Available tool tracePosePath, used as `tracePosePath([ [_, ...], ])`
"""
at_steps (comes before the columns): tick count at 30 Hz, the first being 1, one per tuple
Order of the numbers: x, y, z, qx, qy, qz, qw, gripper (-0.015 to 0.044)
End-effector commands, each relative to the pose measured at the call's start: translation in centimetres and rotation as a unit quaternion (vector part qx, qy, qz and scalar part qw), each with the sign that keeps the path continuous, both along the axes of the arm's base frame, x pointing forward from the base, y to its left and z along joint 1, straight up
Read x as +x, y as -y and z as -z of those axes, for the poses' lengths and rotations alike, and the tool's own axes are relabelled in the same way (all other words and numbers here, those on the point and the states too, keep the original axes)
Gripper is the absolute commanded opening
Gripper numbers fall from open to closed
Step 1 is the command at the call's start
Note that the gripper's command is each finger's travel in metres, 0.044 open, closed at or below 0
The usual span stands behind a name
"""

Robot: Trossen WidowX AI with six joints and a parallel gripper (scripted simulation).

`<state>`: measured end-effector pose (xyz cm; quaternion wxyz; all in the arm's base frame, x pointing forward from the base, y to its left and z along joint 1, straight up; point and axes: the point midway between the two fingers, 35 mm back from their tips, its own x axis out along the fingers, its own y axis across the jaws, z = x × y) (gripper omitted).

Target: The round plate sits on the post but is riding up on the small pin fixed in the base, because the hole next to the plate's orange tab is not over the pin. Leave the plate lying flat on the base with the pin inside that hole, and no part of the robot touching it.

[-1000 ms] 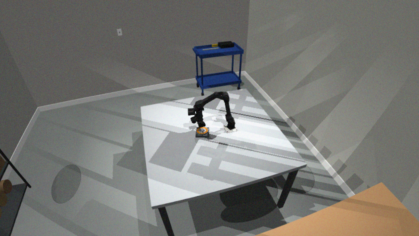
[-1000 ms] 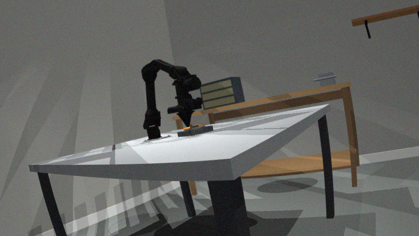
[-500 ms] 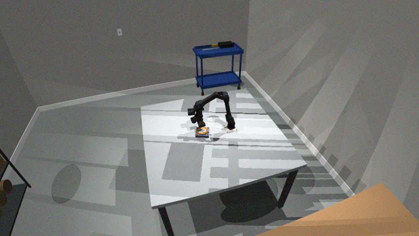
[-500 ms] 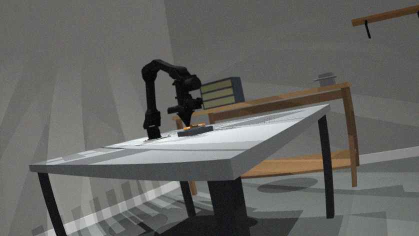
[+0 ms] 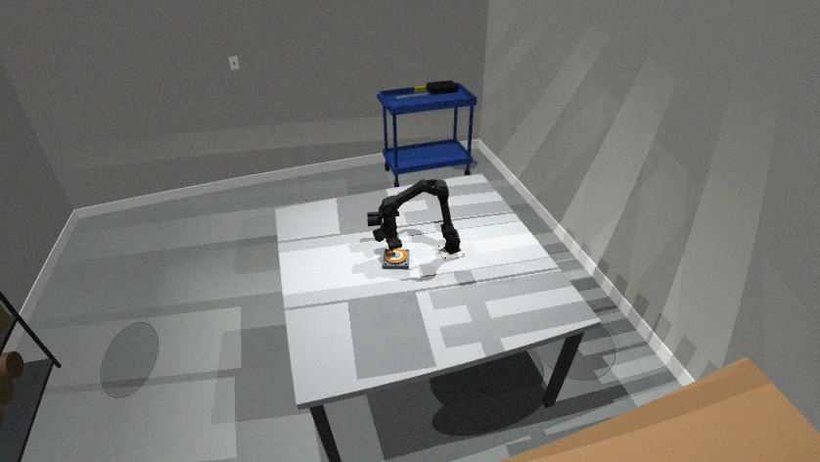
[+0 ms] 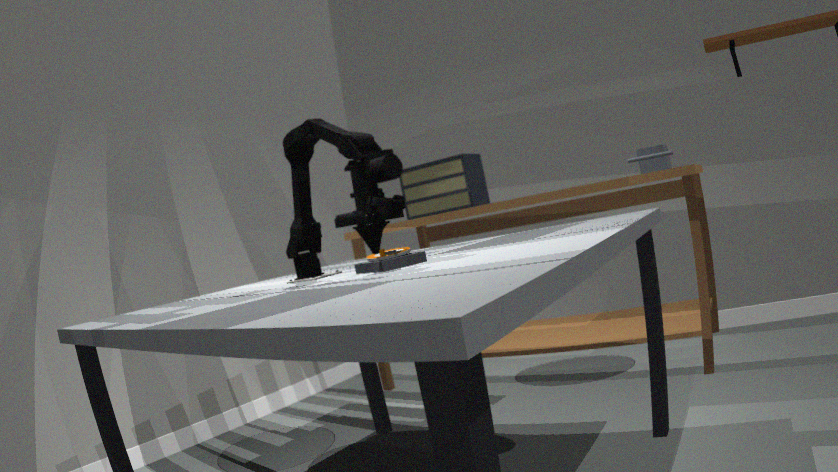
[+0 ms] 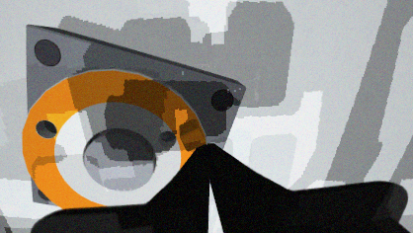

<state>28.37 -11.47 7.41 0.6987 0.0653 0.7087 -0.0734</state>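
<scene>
The round plate [image 7: 49,148] is orange with a pale grey inner ring, lying on a dark grey base [image 7: 64,59]. The arm [image 5: 427,195] and end effector [image 7: 209,153] are black. The bench [image 5: 401,321] is patched in light and mid grey blocks, and the cart [image 5: 427,125] at the far wall is blue.

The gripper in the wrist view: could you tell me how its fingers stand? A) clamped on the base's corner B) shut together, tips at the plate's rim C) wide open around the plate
B: the gripper fingers meet in one point at the orange plate rim, with nothing between them.
</scene>
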Motion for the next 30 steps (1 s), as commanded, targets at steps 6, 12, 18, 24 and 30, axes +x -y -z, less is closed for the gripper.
tracePosePath([
  [6, 0.87, -0.06, -0.05, -0.001, 0.016, -0.001, 1.0, 0.0],
  [12, 0.87, -0.07, -0.05, -0.001, 0.016, -0.001, 1.0, 0.0],
  [18, 0.88, -0.07, -0.05, -0.001, 0.016, -0.001, 1.0, 0.0],
  [24, 0.9, -0.08, -0.05, -0.001, 0.016, -0.001, 1.0, 0.0],
  [30, 1.13, -0.14, -0.07, -0.001, 0.016, -0.001, 1.0, 0.0],
])
